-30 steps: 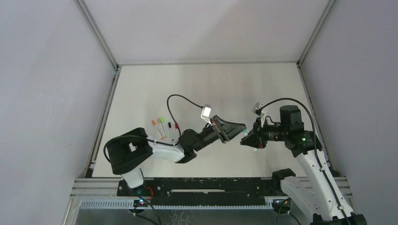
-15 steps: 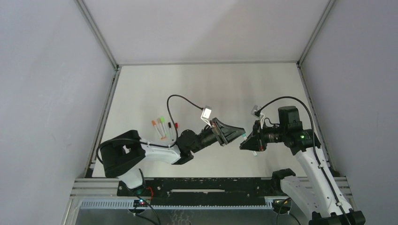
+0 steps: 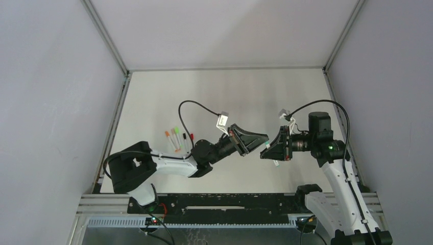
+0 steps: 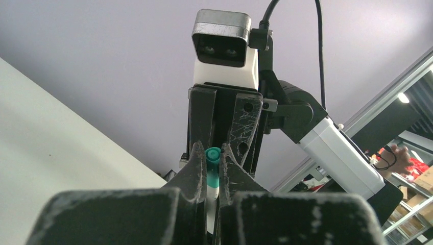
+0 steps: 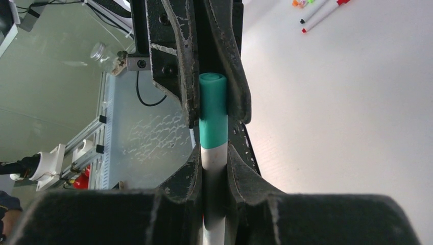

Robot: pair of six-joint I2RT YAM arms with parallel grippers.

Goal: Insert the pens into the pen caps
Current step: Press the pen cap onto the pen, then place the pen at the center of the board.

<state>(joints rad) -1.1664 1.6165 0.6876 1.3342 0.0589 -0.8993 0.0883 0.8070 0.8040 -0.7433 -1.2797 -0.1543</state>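
Left gripper [image 3: 264,139]: clamped on teal cap [image 5: 213,109] | right gripper [image 5: 213,153]: pinching teal pen [image 5: 212,159] by white barrel, cap on its tip | above table [image 3: 230,92], four o'clock of centre | spare pens [image 3: 177,139]: fanned at nine o'clock, left arm [image 3: 173,164] hiding their near ends

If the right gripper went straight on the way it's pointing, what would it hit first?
Probably the left gripper, which faces it head-on, shut on the teal cap of the pen the right gripper holds.

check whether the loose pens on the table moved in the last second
No. The loose pens lie where they were, at the same gap from the table's left edge.
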